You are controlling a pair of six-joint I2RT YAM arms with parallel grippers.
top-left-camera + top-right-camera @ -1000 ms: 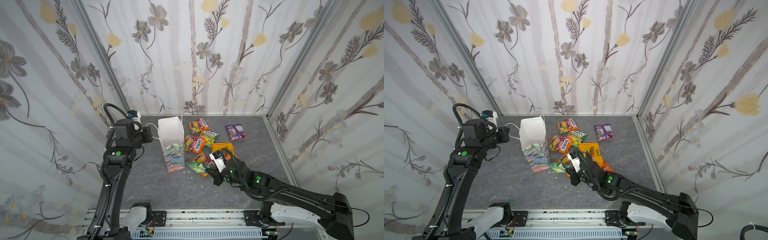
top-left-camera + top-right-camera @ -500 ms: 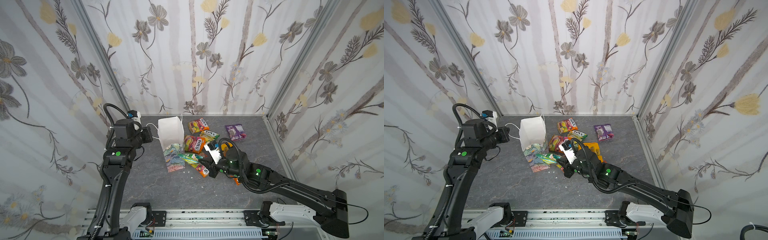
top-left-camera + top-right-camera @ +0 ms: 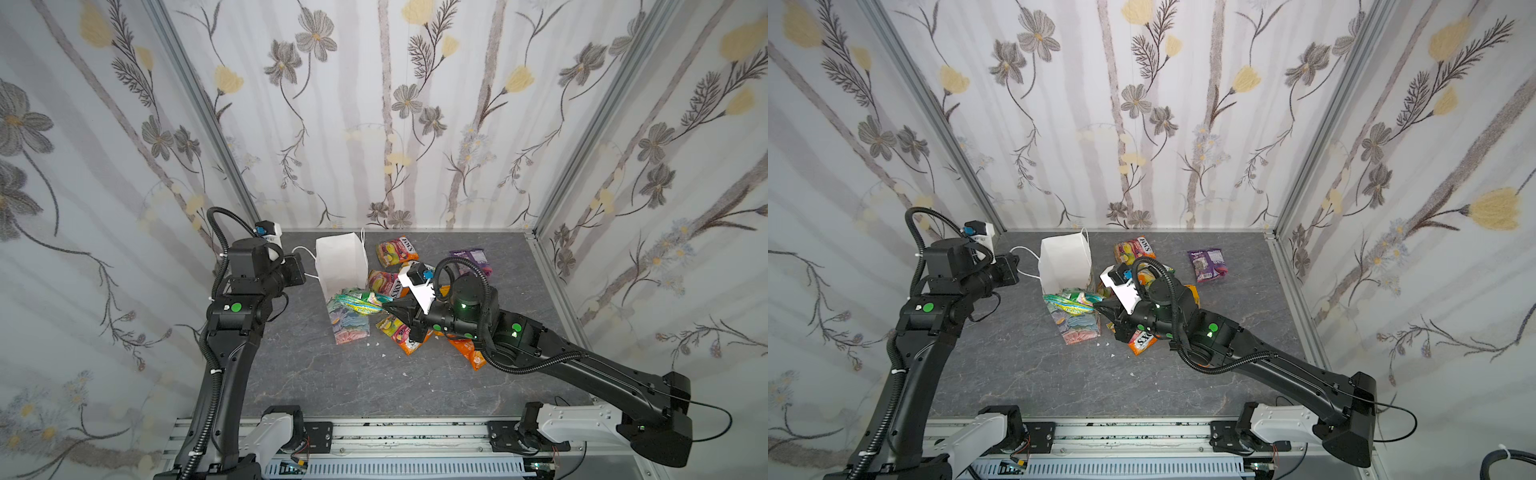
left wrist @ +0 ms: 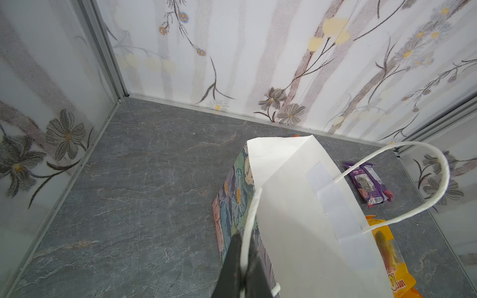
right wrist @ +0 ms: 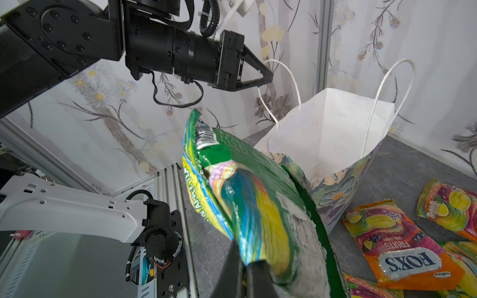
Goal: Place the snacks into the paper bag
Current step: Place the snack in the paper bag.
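Note:
The paper bag [image 3: 340, 257] stands open at the back of the table, white lining showing above its floral side [image 3: 1077, 328]. My left gripper [image 4: 242, 258] is shut on one white cord handle [image 4: 251, 214] and holds it out to the left. My right gripper [image 3: 384, 307] is shut on a green snack packet [image 3: 357, 301], which hangs in the air at the near rim of the bag's mouth [image 5: 330, 134]. The other snacks lie right of the bag: orange-pink FOX'S packs [image 3: 392, 251] [image 5: 402, 247], a purple one [image 3: 471, 259] and an orange one [image 3: 469, 351].
Patterned walls close in the grey table [image 3: 324, 374] on three sides. The left arm's wrist [image 5: 180, 54] hangs above and beside the bag. A yellow packet [image 4: 389, 255] lies to the right of the bag. An aluminium rail [image 3: 395, 432] runs along the front edge.
My right gripper has lifted the green packet off the pile and carried it left, up to the bag's mouth. The left arm has kept still, holding the handle.

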